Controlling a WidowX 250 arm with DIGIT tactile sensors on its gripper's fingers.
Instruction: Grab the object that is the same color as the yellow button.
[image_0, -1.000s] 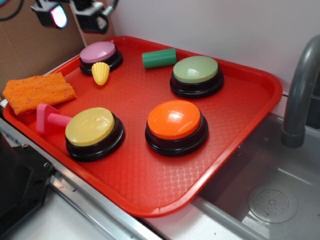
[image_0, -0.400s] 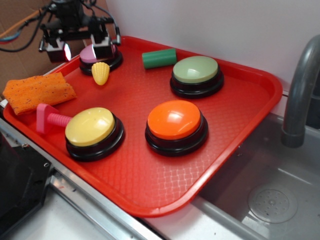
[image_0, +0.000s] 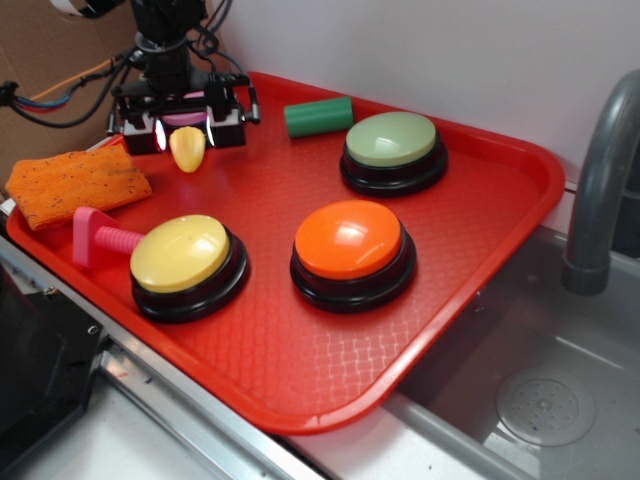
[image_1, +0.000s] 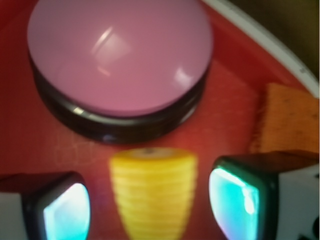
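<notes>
The object, a small yellow toy corn cob (image_0: 187, 147) (image_1: 154, 192), lies on the red tray (image_0: 300, 350) at its far left, just in front of the pink button (image_1: 120, 55). My gripper (image_0: 183, 127) (image_1: 150, 207) is open and low over the corn. One finger stands on each side of the cob, with red tray showing in the gaps. The yellow button (image_0: 181, 253), a pale-yellow dome on a black base, sits at the tray's near left, apart from the gripper.
An orange button (image_0: 350, 240), a pale-green button (image_0: 392, 140), a green cylinder (image_0: 318, 116) and a pink screw toy (image_0: 95, 238) share the tray. An orange cloth (image_0: 75, 181) lies at its left edge. A sink with a grey faucet (image_0: 600, 180) is to the right.
The gripper has come down from above the tray's far-left corner and now straddles the corn cob. The corn has shifted slightly to the left, and the buttons have stayed in place.
</notes>
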